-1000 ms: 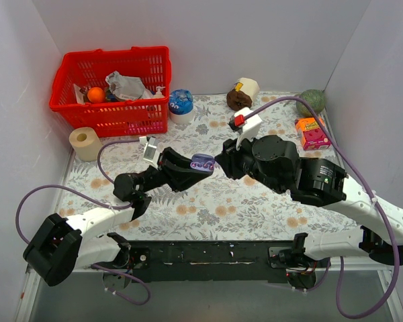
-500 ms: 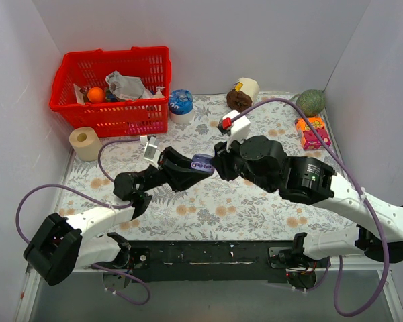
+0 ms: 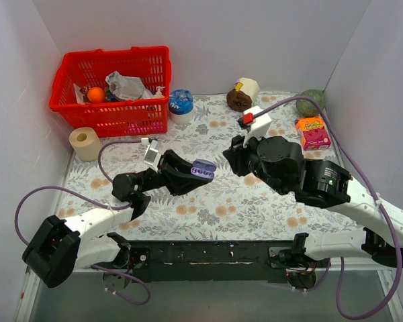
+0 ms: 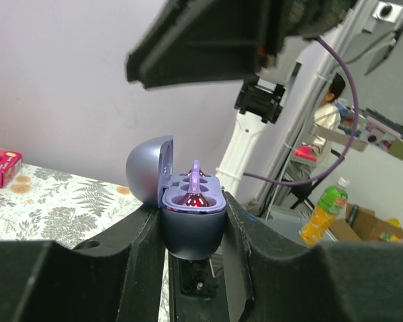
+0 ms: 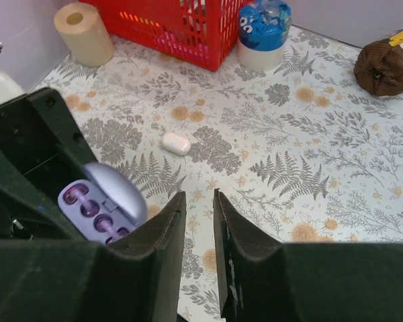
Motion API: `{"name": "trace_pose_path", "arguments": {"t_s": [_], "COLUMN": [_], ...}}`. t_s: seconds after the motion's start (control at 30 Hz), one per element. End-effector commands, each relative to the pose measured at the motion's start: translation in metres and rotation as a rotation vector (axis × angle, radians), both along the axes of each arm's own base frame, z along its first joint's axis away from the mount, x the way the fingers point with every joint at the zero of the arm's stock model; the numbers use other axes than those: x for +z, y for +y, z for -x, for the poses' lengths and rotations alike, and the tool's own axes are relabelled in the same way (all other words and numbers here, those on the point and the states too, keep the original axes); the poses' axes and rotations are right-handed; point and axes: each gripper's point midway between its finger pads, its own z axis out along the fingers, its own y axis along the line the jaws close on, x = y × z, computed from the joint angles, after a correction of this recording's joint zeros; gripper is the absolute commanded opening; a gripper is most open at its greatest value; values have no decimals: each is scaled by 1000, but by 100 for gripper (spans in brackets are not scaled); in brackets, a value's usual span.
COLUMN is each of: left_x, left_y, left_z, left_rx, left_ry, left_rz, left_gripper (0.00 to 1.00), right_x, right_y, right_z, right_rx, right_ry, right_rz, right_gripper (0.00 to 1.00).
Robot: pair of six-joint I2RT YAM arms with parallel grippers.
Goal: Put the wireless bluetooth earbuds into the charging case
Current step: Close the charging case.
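My left gripper (image 3: pixel 200 170) is shut on a lilac charging case (image 4: pixel 191 228) with its lid open, held above the table. Two purple earbuds (image 4: pixel 195 184) sit in its wells; one stem stands up. The right wrist view shows the open case (image 5: pixel 101 204) and both earbuds (image 5: pixel 87 200) in it, left of my right gripper (image 5: pixel 199 201). That gripper (image 3: pixel 230 155) is narrowly open, empty, and a little right of the case. A small glossy white oval pebble (image 5: pixel 175 143) lies on the floral mat beyond it.
A red basket (image 3: pixel 114 90) with items stands at the back left, with a paper roll (image 3: pixel 86 142) beside it. A blue-lidded tub (image 3: pixel 181 105), a brown and a white roll (image 3: pixel 242 94), a green ball (image 3: pixel 311 101) and an orange-pink box (image 3: pixel 313 132) line the back.
My right gripper moved in close to the held case half a second ago and has now drawn back to the right. The left gripper still holds the case.
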Motion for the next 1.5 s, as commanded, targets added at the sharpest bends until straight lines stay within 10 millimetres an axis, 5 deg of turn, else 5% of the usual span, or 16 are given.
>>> {"name": "trace_pose_path", "arguments": {"t_s": [0.0, 0.23, 0.47, 0.7, 1.47], "left_x": [36, 29, 21, 13, 21], "left_y": [29, 29, 24, 19, 14], "left_z": [56, 56, 45, 32, 9], "left_rx": [-49, 5, 41, 71, 145], "left_ry": [-380, -442, -420, -359, -282], "left_rz": [138, 46, -12, -55, -27], "left_gripper": [0, 0, 0, 0, 0], "right_x": [13, -31, -12, 6, -16], "right_y": [-6, 36, 65, 64, 57], "right_z": [-16, -8, 10, 18, 42], "right_rx": [-59, 153, 326, 366, 455], "right_ry": [-13, 106, 80, 50, 100], "right_rz": [-32, 66, -55, -108, -81], "right_gripper": [27, 4, 1, 1, 1]}}
